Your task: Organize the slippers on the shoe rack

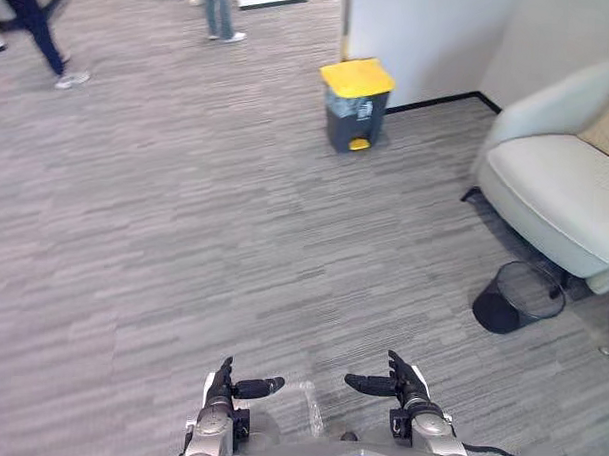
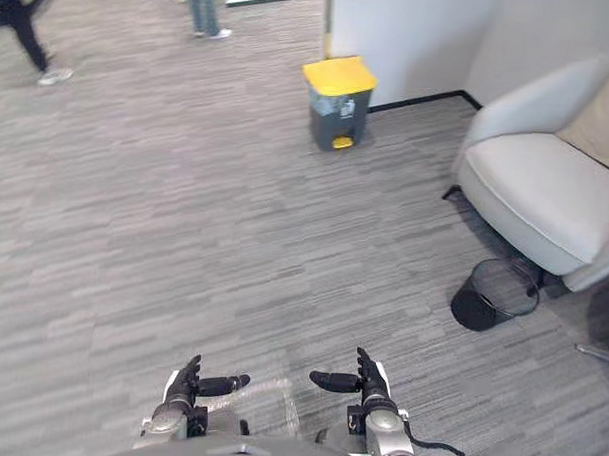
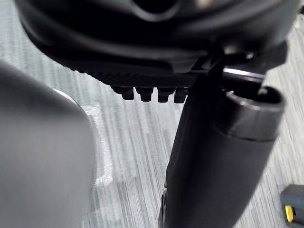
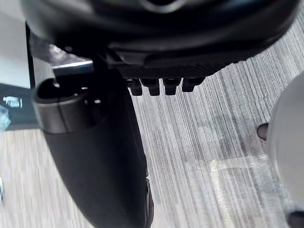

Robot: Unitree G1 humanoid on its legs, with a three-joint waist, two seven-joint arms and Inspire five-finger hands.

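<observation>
My left hand [image 1: 222,387] hovers low at the bottom of the head views, fingers straight and thumb pointing inward, holding nothing. My right hand [image 1: 404,385] mirrors it a short way to the right, also open and empty. In the left wrist view the left hand's fingers [image 3: 147,92] stick out straight over grey carpet, and the right wrist view shows the right hand's fingers [image 4: 164,85] the same way. I see no slippers and no shoe rack here.
Grey carpet [image 1: 184,234] stretches ahead. A grey bin with a yellow lid [image 1: 356,103] stands by the white wall. A light armchair [image 1: 561,187] sits at right, with a black wire wastebasket [image 1: 517,297] before it. People's legs [image 1: 46,34] show at far left.
</observation>
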